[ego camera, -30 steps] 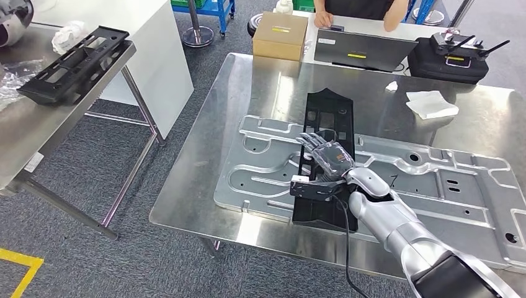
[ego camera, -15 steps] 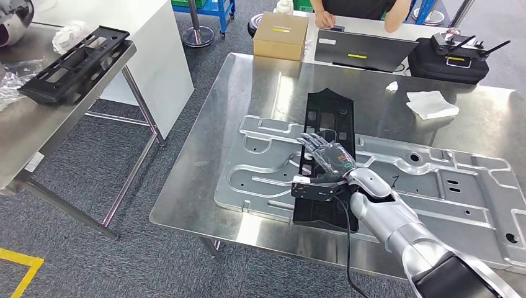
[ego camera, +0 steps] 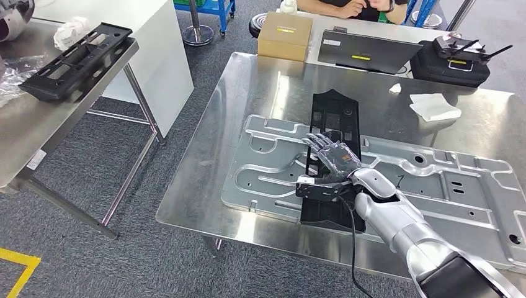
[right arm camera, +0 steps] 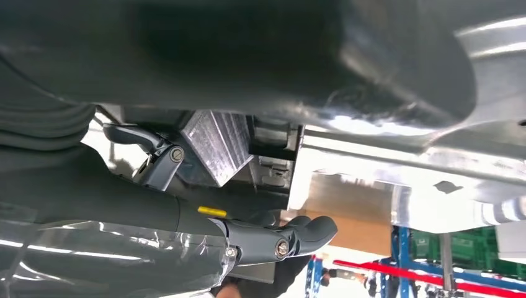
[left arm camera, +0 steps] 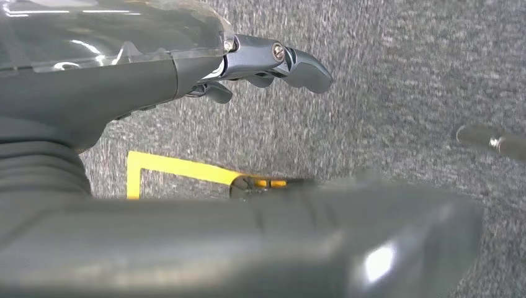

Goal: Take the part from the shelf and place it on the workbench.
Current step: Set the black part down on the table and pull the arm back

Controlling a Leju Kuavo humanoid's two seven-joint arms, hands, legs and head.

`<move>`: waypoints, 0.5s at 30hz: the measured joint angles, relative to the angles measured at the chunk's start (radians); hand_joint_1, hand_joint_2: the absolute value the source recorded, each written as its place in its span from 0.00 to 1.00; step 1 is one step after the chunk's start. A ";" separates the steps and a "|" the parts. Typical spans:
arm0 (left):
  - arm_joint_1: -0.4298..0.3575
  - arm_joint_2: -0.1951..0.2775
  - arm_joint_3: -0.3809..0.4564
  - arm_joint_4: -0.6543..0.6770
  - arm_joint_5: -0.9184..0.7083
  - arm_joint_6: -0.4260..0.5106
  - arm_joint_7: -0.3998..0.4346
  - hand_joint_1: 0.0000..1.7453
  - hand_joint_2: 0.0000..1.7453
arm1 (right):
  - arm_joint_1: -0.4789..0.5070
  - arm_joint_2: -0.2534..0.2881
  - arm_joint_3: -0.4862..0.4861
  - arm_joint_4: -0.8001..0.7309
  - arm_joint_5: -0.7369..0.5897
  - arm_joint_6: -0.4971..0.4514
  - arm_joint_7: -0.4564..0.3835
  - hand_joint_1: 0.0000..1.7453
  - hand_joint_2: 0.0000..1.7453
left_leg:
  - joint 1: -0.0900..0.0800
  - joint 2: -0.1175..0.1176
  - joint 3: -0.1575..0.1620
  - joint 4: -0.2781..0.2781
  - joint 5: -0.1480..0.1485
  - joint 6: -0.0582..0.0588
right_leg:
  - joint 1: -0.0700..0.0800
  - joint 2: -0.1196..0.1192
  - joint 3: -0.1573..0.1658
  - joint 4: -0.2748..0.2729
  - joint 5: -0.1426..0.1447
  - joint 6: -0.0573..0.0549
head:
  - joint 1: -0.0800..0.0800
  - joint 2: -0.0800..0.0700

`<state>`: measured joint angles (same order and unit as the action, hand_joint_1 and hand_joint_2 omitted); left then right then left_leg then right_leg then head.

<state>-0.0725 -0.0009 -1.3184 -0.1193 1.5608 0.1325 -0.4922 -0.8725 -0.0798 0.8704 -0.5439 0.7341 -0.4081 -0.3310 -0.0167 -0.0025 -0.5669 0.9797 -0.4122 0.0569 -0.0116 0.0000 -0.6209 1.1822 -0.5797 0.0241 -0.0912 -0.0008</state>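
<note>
A long black plastic part [ego camera: 338, 118] lies flat on the large stamped metal plate [ego camera: 267, 167] that rests on the steel workbench [ego camera: 260, 87]. My right hand [ego camera: 332, 162] lies over the part's near half, fingers spread straight and thumb stretched toward the part's left edge, without a visible grip. In the right wrist view its dark fingers [right arm camera: 279, 239] reach out straight beside the part and plate. A second black part [ego camera: 77, 62] sits on the shelf table [ego camera: 37, 124] at the left. My left hand [left arm camera: 260, 62] hangs over grey carpet, holding nothing.
At the workbench's far side stand a cardboard box [ego camera: 284, 36], a laptop [ego camera: 366, 53] and a black case [ego camera: 456, 62]; a white cloth [ego camera: 434, 105] lies near them. A person [ego camera: 353, 6] sits behind. Yellow tape [ego camera: 15, 273] marks the floor.
The whole picture has shifted a little, so the camera moved. My right hand stays over the part in nearly the same pose. The person behind has drawn their arms back.
</note>
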 joint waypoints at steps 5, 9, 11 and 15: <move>0.003 0.001 0.000 -0.001 0.001 0.003 -0.001 0.00 0.00 | -0.031 -0.036 -0.002 -0.034 0.016 -0.014 0.039 0.00 0.00 | -0.008 -0.005 -0.017 0.018 0.001 0.002 | 0.004 0.000 0.002 -0.010 0.062 -0.017 | 0.000 0.000; 0.004 -0.002 0.000 -0.005 0.008 0.005 -0.002 0.00 0.00 | -0.111 -0.089 -0.038 -0.111 0.013 -0.016 0.061 0.00 0.00 | -0.011 -0.006 -0.032 0.025 0.009 -0.011 | 0.016 -0.002 0.069 -0.167 0.114 -0.034 | 0.000 0.000; 0.008 -0.002 0.002 -0.006 0.010 0.008 -0.002 0.00 0.00 | -0.143 -0.112 -0.063 -0.151 0.009 -0.008 0.067 0.00 0.00 | -0.010 -0.007 -0.037 0.026 0.012 -0.023 | 0.012 -0.004 0.065 -0.180 0.126 -0.039 | 0.000 0.000; 0.011 -0.002 0.015 -0.007 0.010 0.011 -0.004 0.00 0.00 | -0.195 -0.146 -0.122 -0.224 -0.002 0.015 0.083 0.00 0.00 | 0.005 -0.005 -0.098 0.182 -0.106 -0.054 | -0.002 -0.009 0.048 -0.196 0.154 -0.050 | 0.000 0.000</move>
<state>-0.0615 -0.0024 -1.3034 -0.1266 1.5705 0.1434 -0.4960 -1.0675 -0.2262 0.7488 -0.7675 0.7323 -0.3934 -0.2477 -0.0112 -0.0072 -0.6649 1.1616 -0.5186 0.0030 -0.0132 -0.0093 -0.5729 0.9860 -0.4257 -0.0259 -0.0911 -0.0008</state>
